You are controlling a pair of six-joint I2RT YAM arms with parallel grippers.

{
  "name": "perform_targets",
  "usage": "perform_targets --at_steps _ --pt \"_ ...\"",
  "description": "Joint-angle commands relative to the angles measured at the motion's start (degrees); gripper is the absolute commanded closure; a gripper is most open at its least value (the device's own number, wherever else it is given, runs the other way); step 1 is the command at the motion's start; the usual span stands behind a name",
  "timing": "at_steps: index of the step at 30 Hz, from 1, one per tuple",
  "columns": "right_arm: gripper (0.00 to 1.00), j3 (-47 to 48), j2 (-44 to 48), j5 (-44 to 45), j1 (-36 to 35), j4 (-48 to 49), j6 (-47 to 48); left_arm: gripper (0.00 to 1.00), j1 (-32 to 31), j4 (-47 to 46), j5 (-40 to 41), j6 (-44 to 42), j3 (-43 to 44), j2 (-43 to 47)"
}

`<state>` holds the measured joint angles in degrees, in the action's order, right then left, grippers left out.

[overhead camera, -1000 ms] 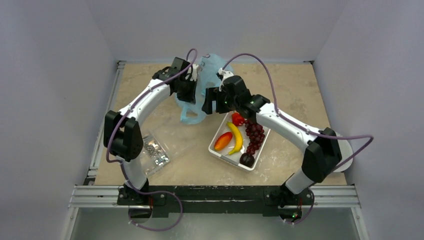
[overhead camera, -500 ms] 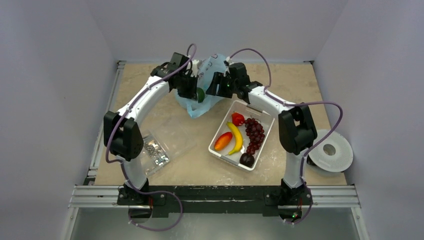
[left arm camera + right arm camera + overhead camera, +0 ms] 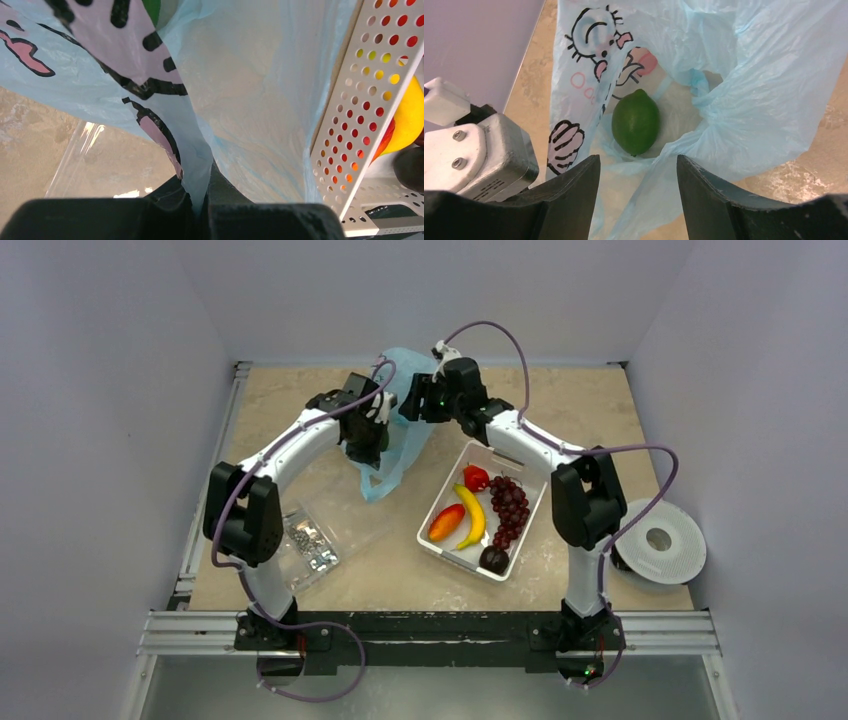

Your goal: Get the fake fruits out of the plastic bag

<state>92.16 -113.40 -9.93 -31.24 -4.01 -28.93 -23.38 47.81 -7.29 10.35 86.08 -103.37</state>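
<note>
The left claw [image 3: 200, 197] is shut on the floppy bag [image 3: 250, 100], and the open, empty right claw [image 3: 638, 167] should squeeze the green fruit [image 3: 635, 121] inside, likely light and slippery, round its fat middle.

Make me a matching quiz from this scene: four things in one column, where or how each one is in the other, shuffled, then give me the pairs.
1 green fruit
2 banana
3 left tool
4 packet of metal bits

A in the white tray
B pinched shut on the plastic bag
C lying inside the bag
D on the table, left side

Pairs: 1-C, 2-A, 3-B, 4-D
</note>
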Motion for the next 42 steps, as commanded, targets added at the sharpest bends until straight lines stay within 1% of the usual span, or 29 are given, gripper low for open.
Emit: perform_targets --at_steps 1,4,6,7,10,14,17,20,22,24,25,27,29,32,34,36,39,42 --pt "0.42 -0.38 3.38 2.93 -2.03 4.76 4.86 1.00 -0.02 -4.15 1.68 -1.00 -1.74 3.35" --pt "0.43 2.08 0.92 2.46 -2.31 4.19 3.71 1.00 -0.09 -4.74 1.99 -0.93 -2.09 3.72" --pt "0.47 1.70 0.48 2.12 -2.41 5.02 3.23 1.00 -0.09 -4.79 2.90 -1.16 -2.50 4.08" --pt "0.48 1.07 0.76 2.49 -2.59 5.60 3.17 1.00 -0.09 -4.94 3.31 -1.20 -2.77 4.30" --pt "0.49 -1.39 3.07 3.83 -2.86 7.80 2.50 1.00 -0.09 -5.18 3.47 -1.14 -2.93 3.96" --pt "0.46 0.43 4.66 2.87 -2.81 6.20 0.84 1.00 -0.09 -5.15 2.73 -0.38 -1.94 3.36" --pt "0.43 2.16 5.37 2.51 -1.03 3.37 -3.45 1.00 -0.07 -5.52 2.92 0.04 -1.92 3.35" --pt "0.41 1.34 7.48 2.89 -0.03 1.89 -4.81 1.00 -0.09 -5.54 3.07 0.20 -2.17 3.59" --pt "0.39 0.06 8.83 2.88 -0.04 2.65 -4.87 1.00 -0.09 -5.68 3.11 0.30 -2.27 4.01" --pt "0.38 -0.81 8.75 1.43 -0.04 5.45 -5.51 1.00 -0.09 -6.08 2.99 0.45 -2.41 4.45" --pt "0.39 0.83 7.59 1.11 -0.04 5.05 -5.60 1.00 -0.08 -6.22 2.98 0.54 -2.49 4.51" --pt "0.42 4.36 4.22 -0.84 -0.04 4.12 -5.95 1.00 -0.09 -6.17 2.98 0.55 -2.42 4.57" --pt "0.47 5.33 0.68 -2.96 -0.19 6.10 -7.73 1.00 -0.09 -6.09 3.06 0.55 -2.37 4.81" --pt "0.58 6.88 -3.65 -3.96 -0.46 6.76 -9.83 1.00 -0.09 -6.53 3.57 0.54 -3.15 5.44" --pt "0.60 5.80 -4.82 -3.76 -0.66 8.35 -10.32 1.00 -0.09 -6.52 3.49 0.59 -3.22 5.50" --pt "0.65 3.93 -5.42 -3.50 -1.17 10.98 -10.74 1.00 -0.09 -6.24 2.50 0.76 -2.67 5.34" --pt "0.65 3.56 -7.56 -2.27 -2.16 12.36 -10.15 1.00 -0.09 -6.48 0.97 1.05 -2.14 5.24" --pt "0.62 5.22 -10.49 -2.30 -3.30 12.45 -9.47 1.00 -0.14 -5.86 0.79 1.19 -1.79 4.59"
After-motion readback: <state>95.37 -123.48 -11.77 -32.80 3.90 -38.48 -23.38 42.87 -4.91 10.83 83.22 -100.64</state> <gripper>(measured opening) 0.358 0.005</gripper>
